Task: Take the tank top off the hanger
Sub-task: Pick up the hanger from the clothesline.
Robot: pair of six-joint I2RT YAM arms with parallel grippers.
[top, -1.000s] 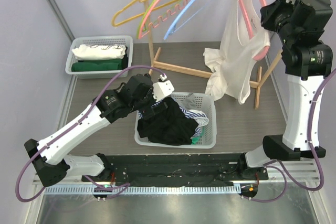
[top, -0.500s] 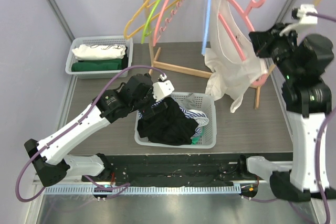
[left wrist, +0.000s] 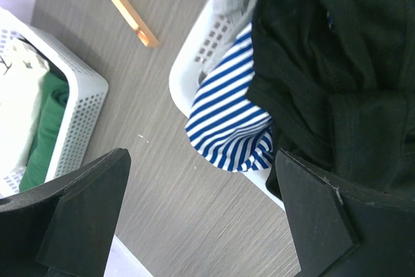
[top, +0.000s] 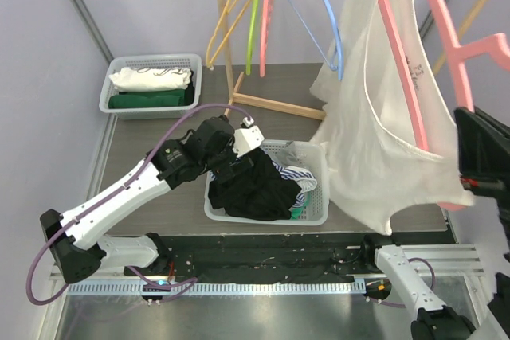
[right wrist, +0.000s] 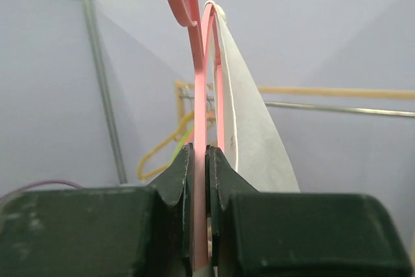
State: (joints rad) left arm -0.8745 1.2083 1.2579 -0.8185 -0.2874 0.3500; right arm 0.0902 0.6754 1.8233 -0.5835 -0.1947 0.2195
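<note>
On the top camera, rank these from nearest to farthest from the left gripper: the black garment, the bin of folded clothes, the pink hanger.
Measured from the left gripper, which is open:
1. black garment: right beside it, in the centre basket.
2. bin of folded clothes: back left corner.
3. pink hanger: far right, raised high, clamped in the right gripper.

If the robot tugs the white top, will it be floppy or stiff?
Probably floppy: the tank top sags in loose folds from the pink hanger. Likely light too, since it looks thin. It may snag, because its straps loop over the hanger's arms.
</note>
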